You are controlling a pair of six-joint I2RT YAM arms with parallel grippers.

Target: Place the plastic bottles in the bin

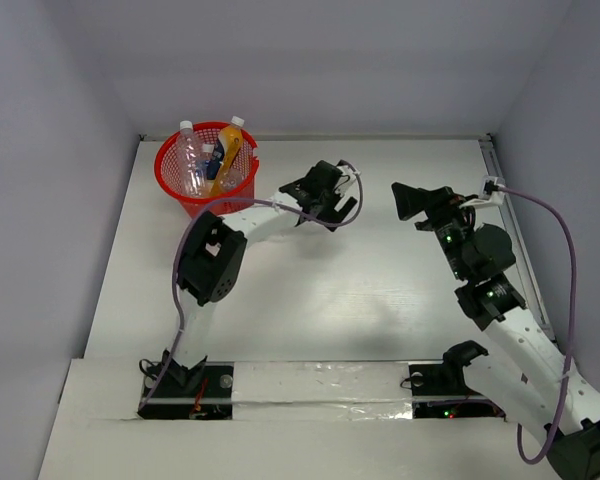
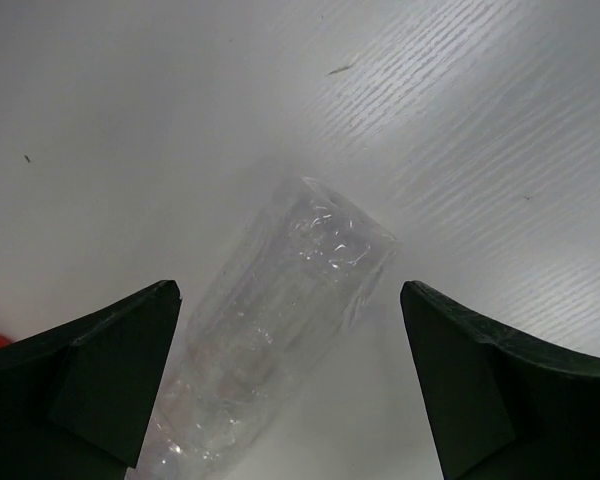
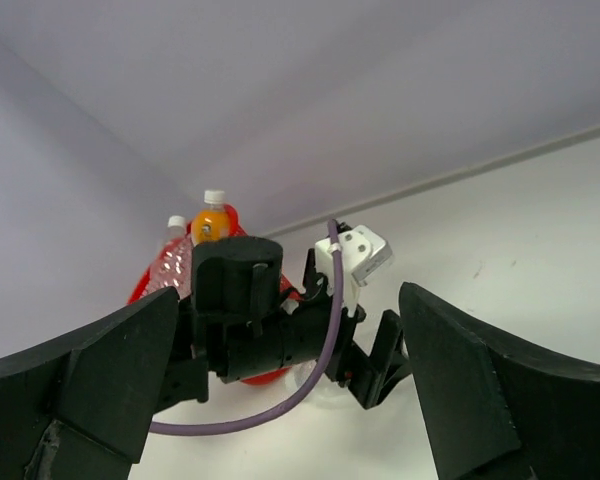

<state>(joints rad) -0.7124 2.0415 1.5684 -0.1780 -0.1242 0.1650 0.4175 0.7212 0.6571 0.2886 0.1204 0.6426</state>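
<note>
A clear plastic bottle (image 2: 285, 330) lies on the white table, between the wide-apart fingers of my left gripper (image 2: 288, 292), which touch nothing. From above, the left gripper (image 1: 325, 208) points down at the table right of the bin and hides this bottle. The red mesh bin (image 1: 175, 180) stands at the back left and holds an orange bottle (image 1: 228, 152) and clear bottles (image 1: 191, 160). My right gripper (image 1: 405, 203) hovers open and empty to the right, facing the left wrist. The right wrist view shows the bin (image 3: 142, 288), the orange bottle (image 3: 212, 222) and a clear bottle (image 3: 172, 258) behind the left arm.
Grey walls close the table at the back and both sides. A purple cable (image 1: 565, 300) loops along the right arm, and another (image 3: 280, 405) hangs under the left wrist. A metal rail (image 1: 510, 215) runs along the table's right edge.
</note>
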